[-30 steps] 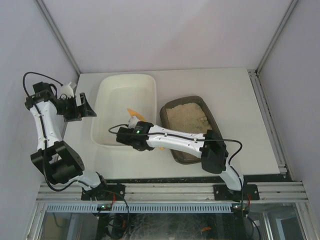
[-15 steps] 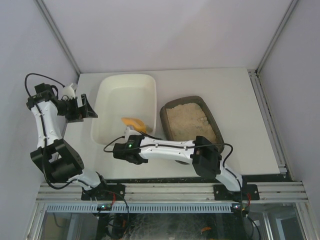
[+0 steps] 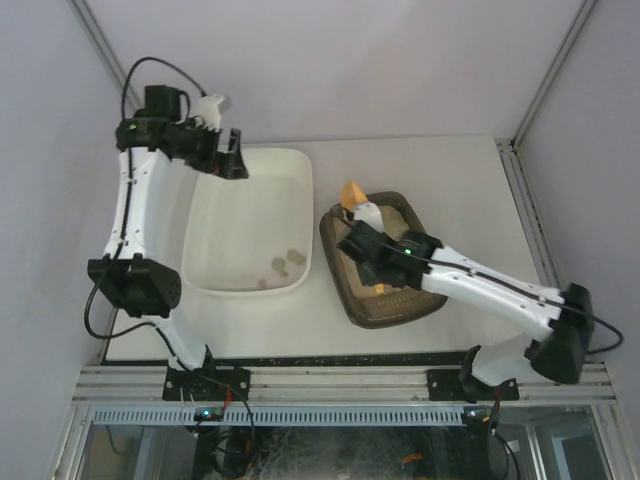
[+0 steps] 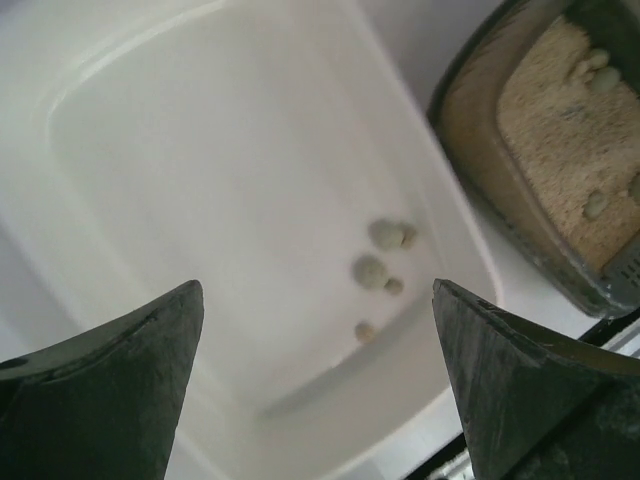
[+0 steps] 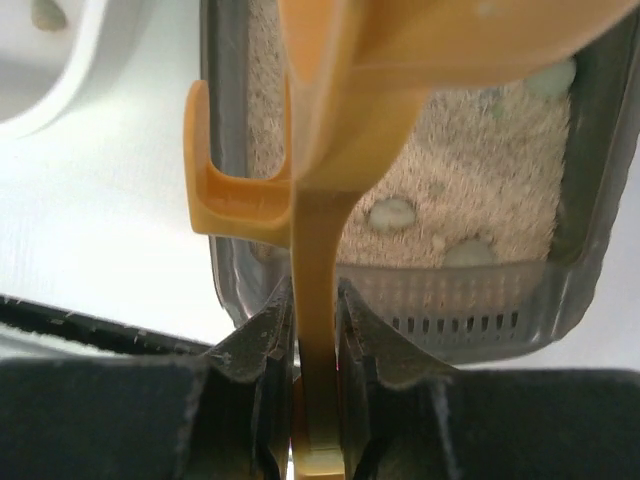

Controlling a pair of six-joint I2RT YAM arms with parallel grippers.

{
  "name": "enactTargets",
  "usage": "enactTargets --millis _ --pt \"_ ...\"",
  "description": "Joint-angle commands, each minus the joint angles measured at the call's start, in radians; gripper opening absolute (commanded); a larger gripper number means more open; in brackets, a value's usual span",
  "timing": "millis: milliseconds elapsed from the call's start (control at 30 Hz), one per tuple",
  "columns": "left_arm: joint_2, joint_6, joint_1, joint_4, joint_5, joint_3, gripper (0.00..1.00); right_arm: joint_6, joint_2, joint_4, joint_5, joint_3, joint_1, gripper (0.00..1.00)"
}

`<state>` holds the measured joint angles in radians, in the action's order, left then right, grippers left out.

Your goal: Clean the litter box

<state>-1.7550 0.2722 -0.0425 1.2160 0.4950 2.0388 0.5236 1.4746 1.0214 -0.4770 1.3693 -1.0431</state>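
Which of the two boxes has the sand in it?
The smaller dark grey-brown litter box on the right; beige sand fills it. The bigger white tub beside it holds only a few little clumps.

No legible text, label, brand, number or sign appears in any view. The litter box (image 3: pixel 385 295), the white tub (image 3: pixel 250 215), the orange scoop (image 5: pixel 330 150) and the table (image 3: pixel 470 190) carry no readable markings.
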Motion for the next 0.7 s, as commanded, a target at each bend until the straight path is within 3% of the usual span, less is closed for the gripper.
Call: enactTargets --millis 0,200,367,667 --pt "-0.127 -0.078 0.167 -0.100 -0.003 0.146 1.00 0.225 -0.244 -0.163 0.179 -0.213 0.035 0.00" --pt "-0.327 -0.045 0.412 -0.145 0.041 0.275 1.00 0.470 -0.568 -0.151 0.195 -0.427 0.030 0.00" --pt "-0.441 -0.017 0.575 -0.202 -0.039 0.316 1.00 0.648 -0.805 -0.105 0.136 -0.566 -0.023 0.00" --pt "-0.555 -0.002 0.681 -0.375 -0.316 0.306 1.00 0.699 -1.090 -0.083 0.095 -0.649 -0.026 0.00"
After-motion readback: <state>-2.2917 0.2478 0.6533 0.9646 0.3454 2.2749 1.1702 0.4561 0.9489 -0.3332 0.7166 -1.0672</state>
